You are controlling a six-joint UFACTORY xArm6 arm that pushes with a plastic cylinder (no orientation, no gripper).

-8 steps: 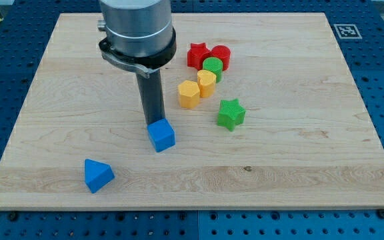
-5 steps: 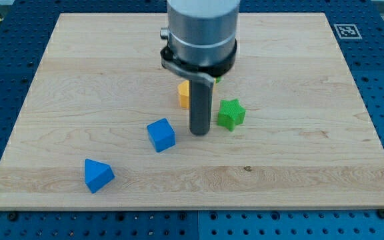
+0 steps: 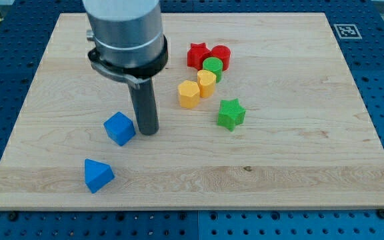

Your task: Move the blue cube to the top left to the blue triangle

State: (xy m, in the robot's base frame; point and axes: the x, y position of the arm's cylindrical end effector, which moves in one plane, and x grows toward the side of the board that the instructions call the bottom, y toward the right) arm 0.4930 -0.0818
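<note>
The blue cube (image 3: 119,128) lies on the wooden board (image 3: 299,160) at the lower left of centre. The blue triangle (image 3: 97,175) lies below it and a little to the left, near the board's bottom edge, with a gap of bare wood between them. My tip (image 3: 147,132) stands at the cube's right side, touching it or nearly so.
A cluster sits right of centre: a red star (image 3: 198,55), a red cylinder (image 3: 221,56), a green cylinder (image 3: 213,67), a yellow heart (image 3: 207,84) and a yellow hexagon (image 3: 189,94). A green star (image 3: 231,113) lies below them. A marker tag (image 3: 346,31) is at the top right corner.
My tip swung from above the blue cube to its right, then came back left and pushed the cube leftward. The cube now lies closer to the blue triangle.
</note>
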